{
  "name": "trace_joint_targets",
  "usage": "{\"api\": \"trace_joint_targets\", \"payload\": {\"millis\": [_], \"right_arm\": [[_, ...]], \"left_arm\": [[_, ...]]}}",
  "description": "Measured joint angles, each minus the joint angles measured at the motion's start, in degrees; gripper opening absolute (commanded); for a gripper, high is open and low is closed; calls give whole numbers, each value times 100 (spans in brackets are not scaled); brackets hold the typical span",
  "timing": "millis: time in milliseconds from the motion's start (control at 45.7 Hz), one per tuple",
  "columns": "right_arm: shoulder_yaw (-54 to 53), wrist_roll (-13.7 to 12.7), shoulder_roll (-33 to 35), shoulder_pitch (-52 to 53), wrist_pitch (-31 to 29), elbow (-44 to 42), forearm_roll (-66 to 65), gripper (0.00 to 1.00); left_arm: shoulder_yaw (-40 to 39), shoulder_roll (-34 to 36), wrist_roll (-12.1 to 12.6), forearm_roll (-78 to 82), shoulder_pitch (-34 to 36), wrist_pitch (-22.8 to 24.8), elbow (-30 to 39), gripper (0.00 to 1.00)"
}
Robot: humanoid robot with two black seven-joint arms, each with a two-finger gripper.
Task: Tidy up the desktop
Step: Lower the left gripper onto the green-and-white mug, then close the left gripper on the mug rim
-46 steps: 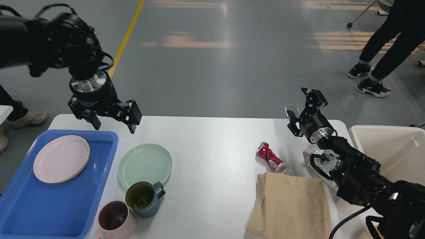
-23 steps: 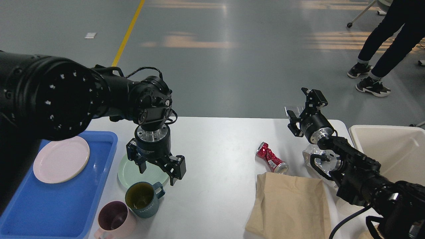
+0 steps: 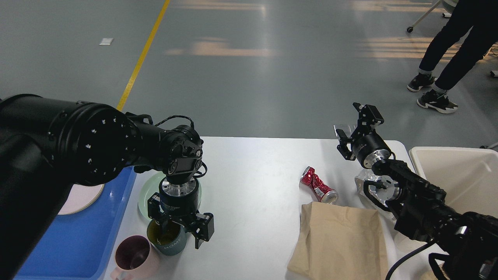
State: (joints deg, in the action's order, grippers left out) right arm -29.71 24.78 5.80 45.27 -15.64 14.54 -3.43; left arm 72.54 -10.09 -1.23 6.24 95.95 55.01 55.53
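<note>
Our left gripper [image 3: 181, 229] hangs jaws-apart over the teal mug [image 3: 168, 238], one finger inside its rim. Our right gripper [image 3: 356, 124] sits spread, holding nothing, above the white desktop's [image 3: 253, 186] far right corner, by the crushed red can [image 3: 318, 189].

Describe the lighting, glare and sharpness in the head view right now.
Head view: even overhead light; warm glare patches streak the grey floor at the top. The desktop is bright white, with a soft shadow under the left end effector. The crushed red can and paper bag are sharp. The near black left arm hides much of the blue tray.
</note>
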Motion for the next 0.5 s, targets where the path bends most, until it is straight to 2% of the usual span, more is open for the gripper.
{"api": "trace_joint_targets", "payload": {"millis": [131,306,503], "right_arm": [[0,0,0,0,0,0,0,100],[0,0,0,0,0,0,0,100],[0,0,0,0,0,0,0,100]], "left_arm": [[20,12,0,15,-136,-16,-22,96],[24,31,0,15,-226,-416,-26,96],[38,51,-8,9,-232,-526,-33,96]]}}
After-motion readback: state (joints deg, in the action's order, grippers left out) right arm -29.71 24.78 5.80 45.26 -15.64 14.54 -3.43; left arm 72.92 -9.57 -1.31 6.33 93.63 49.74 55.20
